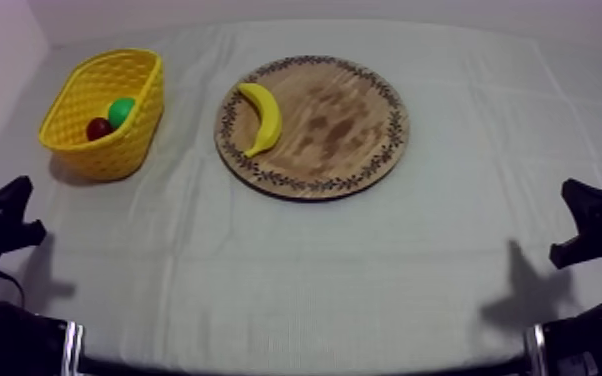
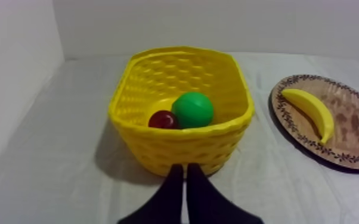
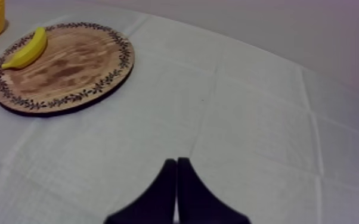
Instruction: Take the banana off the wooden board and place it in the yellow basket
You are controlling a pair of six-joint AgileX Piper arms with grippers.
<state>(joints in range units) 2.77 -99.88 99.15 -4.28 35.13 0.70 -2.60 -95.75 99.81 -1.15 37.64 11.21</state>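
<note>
Top view: the banana (image 1: 262, 117) lies on the wooden board (image 1: 350, 135), by the rim nearest the yellow basket (image 1: 115, 150), well apart from both my claws. My left claw (image 2: 185, 171) is closed on nothing, just before the basket's near wall; inside lie a green ball (image 2: 192, 109) and a small red fruit (image 2: 163, 120), touching. My right claw (image 3: 176, 162), also closed and empty, sits over cloth (image 3: 247, 119), the board farther off.
</note>
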